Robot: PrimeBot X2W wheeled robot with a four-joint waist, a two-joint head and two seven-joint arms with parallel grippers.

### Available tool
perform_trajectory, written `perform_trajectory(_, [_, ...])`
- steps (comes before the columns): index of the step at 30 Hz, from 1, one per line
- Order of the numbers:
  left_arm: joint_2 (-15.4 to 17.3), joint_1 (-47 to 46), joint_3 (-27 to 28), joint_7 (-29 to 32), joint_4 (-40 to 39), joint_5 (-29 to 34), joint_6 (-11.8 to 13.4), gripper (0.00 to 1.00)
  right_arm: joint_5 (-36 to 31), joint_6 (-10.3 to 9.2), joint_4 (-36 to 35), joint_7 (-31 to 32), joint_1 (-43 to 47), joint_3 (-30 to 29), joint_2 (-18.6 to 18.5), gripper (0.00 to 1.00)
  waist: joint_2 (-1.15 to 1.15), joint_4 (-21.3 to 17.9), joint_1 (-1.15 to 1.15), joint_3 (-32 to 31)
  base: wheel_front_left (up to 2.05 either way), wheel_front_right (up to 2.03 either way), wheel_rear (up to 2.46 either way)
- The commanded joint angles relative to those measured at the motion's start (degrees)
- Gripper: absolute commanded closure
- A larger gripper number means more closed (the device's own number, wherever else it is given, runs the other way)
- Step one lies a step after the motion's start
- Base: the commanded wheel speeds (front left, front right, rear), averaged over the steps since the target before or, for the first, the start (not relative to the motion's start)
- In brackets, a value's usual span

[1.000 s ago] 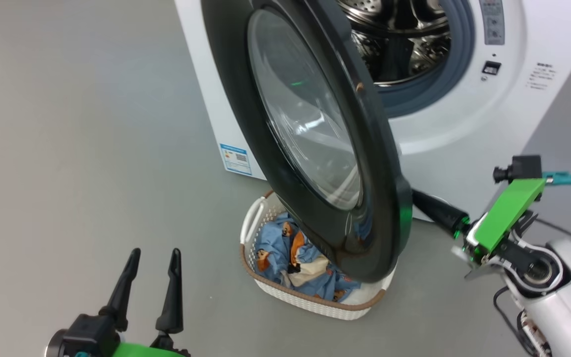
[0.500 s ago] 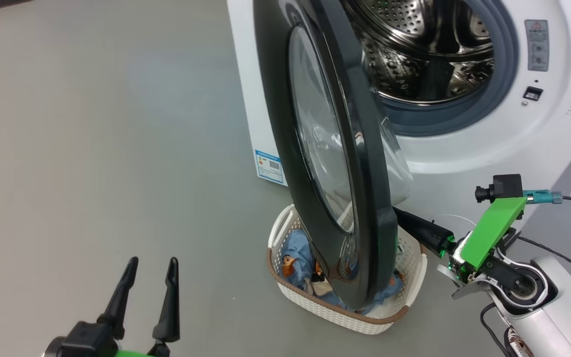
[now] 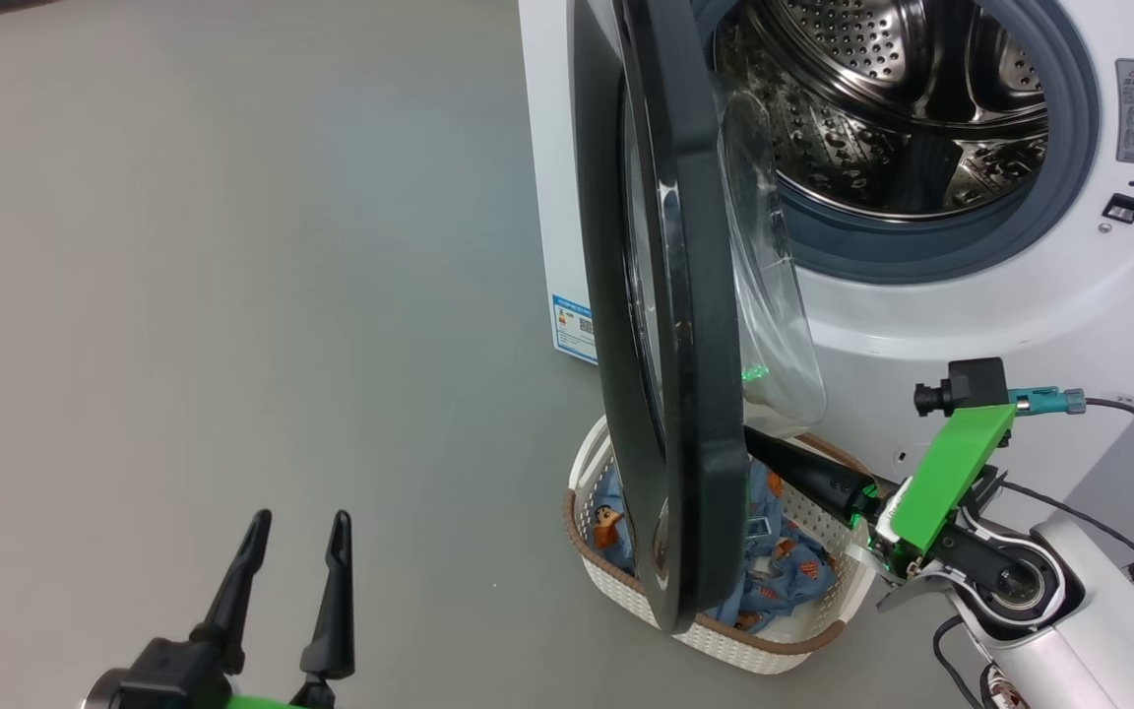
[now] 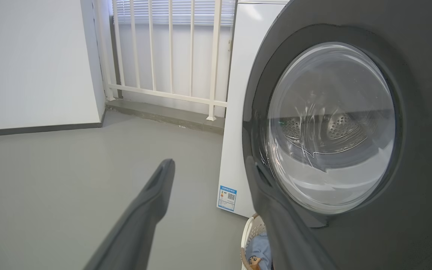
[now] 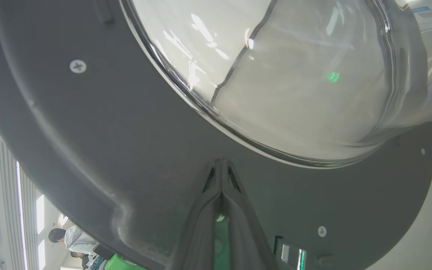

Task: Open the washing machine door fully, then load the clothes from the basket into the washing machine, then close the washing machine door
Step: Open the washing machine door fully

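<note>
While the left end effector (image 3: 299, 522) hangs over the grey floor (image 3: 183, 246) at the lower left, its two dark fingers spread wide with nothing between them, the washing machine door (image 3: 670, 295) stands edge-on, swung out from the washing machine (image 3: 921, 335). Under the door's lower rim sits the basket (image 3: 724, 645), with the clothes (image 3: 784, 576) inside. Further right, the right end effector (image 5: 221, 165) is pinched closed and empty, its tips against the door's dark inner face below the glass bowl.
</note>
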Motion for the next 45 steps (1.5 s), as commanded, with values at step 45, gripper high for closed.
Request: perform_trajectory(45, [0.84, -0.24, 2.71, -0.46, -0.54, 0.89, -0.85, 0.0, -2.52, 0.57, -3.09, 1.17, 2.31, -0.44, 3.77, 0.65, 0.0, -2.44, 0.0, -1.73, 0.0, 0.0, 0.0])
